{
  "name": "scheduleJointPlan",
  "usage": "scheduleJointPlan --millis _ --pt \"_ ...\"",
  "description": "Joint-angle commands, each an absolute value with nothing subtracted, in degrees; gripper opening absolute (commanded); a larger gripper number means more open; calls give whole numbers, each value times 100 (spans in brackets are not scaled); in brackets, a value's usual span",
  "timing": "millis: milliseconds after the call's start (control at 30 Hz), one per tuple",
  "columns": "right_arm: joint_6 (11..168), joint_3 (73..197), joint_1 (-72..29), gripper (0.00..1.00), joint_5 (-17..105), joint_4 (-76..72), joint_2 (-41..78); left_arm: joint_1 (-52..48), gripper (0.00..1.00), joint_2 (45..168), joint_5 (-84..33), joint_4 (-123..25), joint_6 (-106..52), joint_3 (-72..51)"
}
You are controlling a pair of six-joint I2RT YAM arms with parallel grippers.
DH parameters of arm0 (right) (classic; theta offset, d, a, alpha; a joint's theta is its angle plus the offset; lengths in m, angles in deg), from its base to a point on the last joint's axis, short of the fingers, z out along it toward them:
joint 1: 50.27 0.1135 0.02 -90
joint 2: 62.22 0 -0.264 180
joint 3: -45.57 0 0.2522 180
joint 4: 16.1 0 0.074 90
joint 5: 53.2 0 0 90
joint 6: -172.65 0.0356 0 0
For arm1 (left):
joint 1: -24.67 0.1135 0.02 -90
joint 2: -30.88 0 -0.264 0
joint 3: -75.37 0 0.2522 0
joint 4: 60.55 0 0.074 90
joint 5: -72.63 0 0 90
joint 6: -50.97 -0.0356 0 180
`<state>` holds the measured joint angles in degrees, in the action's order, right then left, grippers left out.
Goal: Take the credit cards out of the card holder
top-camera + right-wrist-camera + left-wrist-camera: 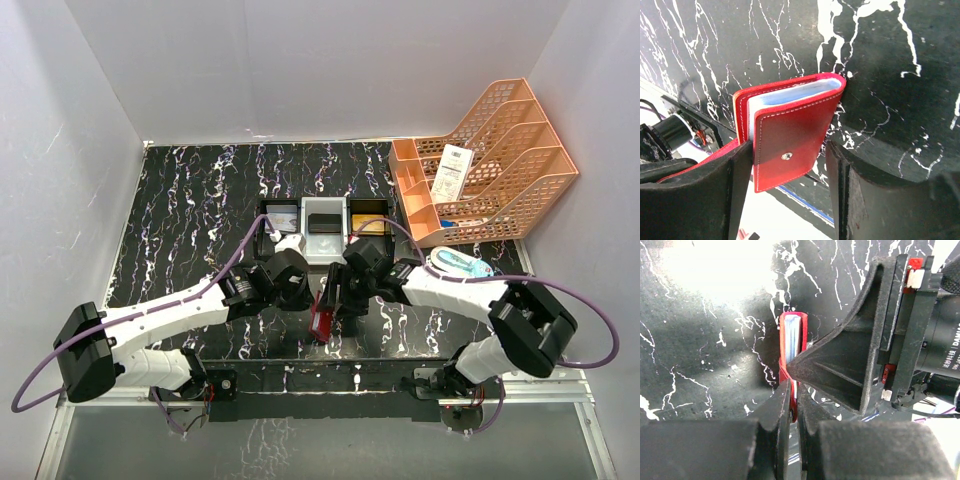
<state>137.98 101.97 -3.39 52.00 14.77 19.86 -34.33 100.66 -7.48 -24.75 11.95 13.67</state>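
Card holder (790,135) (pinched by left tool (794,401)) sits inside spread right tool (790,172).

The table (190,200) has a black top veined with white like marble, with white walls at nine, twelve and three o'clock. Near its centre, a touch toward twelve o'clock, sits a black-and-white three-compartment tray (308,225). At two o'clock stands an orange mesh file rack (540,170), its near corner close to the tray's right end. At three o'clock, just beside the rack, lies a pale blue-and-white packet (460,263). At six o'clock from the tray the red card holder (322,318) stands on edge; whether it touches the top cannot be told.
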Motion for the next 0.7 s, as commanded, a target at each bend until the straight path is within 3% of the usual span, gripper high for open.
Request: scheduleJointPlan --millis 0,233,433,667 --pt "13793 10223 -341 55 4363 1934 1528 -3430 0 9873 -849 -2785 1150 1096" --pt "13789 10093 -402 55 3851 2402 1175 -3431 0 9727 -762 -2536 1201 1204" --pt "13848 9974 -447 61 3847 2448 863 -3430 0 9485 -845 -2687 1282 1574" --pt "13361 10478 -518 63 3798 2876 860 -3430 0 9478 -633 -2449 1576 1780"
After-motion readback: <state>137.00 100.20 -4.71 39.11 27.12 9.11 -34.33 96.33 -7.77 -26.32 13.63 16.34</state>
